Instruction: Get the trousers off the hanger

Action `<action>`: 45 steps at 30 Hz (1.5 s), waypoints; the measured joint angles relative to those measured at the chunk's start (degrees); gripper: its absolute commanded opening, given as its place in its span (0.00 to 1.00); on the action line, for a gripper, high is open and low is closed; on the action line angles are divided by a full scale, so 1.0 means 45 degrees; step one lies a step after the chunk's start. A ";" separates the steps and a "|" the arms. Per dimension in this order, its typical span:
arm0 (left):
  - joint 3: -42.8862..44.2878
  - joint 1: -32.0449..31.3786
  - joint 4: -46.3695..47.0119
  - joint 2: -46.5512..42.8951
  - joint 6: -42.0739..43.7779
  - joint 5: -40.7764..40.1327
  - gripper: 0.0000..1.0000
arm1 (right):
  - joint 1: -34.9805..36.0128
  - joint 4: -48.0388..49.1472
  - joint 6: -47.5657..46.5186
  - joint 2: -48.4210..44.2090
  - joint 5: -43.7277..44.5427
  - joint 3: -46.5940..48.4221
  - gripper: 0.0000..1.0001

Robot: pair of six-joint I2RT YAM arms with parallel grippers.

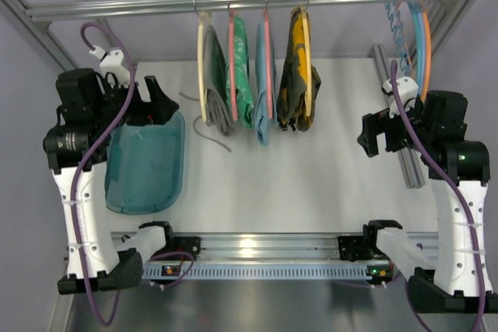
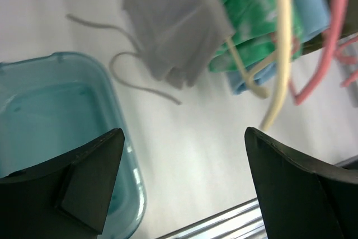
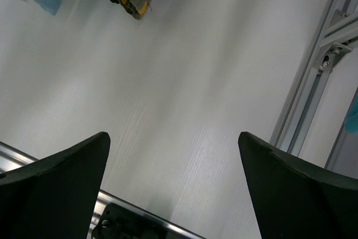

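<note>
The grey trousers (image 1: 219, 92) hang over the cream hoop hanger (image 1: 201, 68), the leftmost one on the rail. Their thin drawstring (image 1: 212, 136) trails down onto the white table. In the left wrist view the trousers (image 2: 173, 26) are ahead and above, with the hanger (image 2: 282, 43) to their right and the drawstring (image 2: 130, 62) below them. My left gripper (image 1: 158, 103) (image 2: 184, 134) stands open and holds nothing, to the left of the trousers and apart from them. Far off at the table's right side, my right gripper (image 1: 372, 134) (image 3: 174, 136) is open and holds nothing.
A teal plastic tub (image 1: 148, 165) (image 2: 50, 110) lies under the left gripper. On the rail (image 1: 249, 1) hang a green garment (image 1: 243, 75) and a blue one (image 1: 261, 106), on pink hangers, and a yellow-and-black one (image 1: 299, 75), on a yellow hanger. Orange and blue hangers (image 1: 418, 36) hang far right. An aluminium post (image 3: 319, 65) borders the right.
</note>
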 measured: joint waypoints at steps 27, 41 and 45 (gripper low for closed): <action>-0.5765 -0.0199 1.3401 -0.0267 -1.0414 0.7125 0.89 | 0.0000 -0.0879 -0.0272 0.1457 -0.0651 0.1059 0.99; -0.6693 -0.3065 1.6592 0.0724 -1.2973 0.5425 0.76 | 0.0000 -0.0952 -0.0287 0.1428 -0.0665 0.1059 0.99; -0.6659 -0.3070 1.7558 0.0724 -1.4406 0.5323 0.67 | 0.0000 -0.1035 -0.0345 0.1370 -0.0665 0.1054 0.99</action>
